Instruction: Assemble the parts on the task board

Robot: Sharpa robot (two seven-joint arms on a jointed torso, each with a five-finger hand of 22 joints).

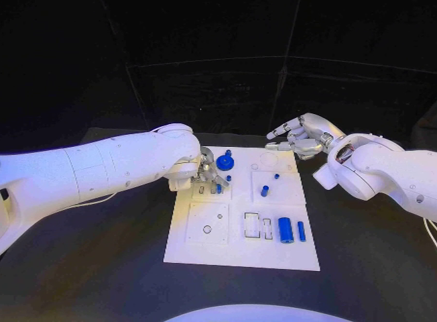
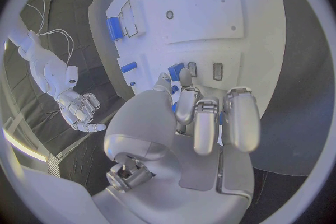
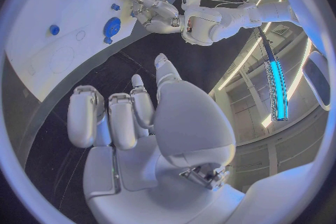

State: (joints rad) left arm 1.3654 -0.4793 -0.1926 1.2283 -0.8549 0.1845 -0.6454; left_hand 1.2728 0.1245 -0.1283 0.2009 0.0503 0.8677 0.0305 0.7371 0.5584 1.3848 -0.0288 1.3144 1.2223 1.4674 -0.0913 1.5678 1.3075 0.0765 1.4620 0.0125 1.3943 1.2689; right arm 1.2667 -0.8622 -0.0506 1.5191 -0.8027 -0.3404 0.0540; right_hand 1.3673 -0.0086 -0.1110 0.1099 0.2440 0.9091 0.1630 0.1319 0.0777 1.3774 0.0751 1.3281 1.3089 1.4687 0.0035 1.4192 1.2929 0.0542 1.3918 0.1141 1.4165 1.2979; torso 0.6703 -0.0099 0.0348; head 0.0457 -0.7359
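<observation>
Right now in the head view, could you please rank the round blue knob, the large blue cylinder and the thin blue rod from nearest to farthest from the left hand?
From the left hand:
1. Round blue knob, just beside the hand at the board's far end.
2. Large blue cylinder, at the board's near right.
3. Thin blue rod, right beside the cylinder, slightly farther out.

Parts (image 1: 286,230) on task board (image 1: 240,251) — mid-table (image 1: 83,268)
</observation>
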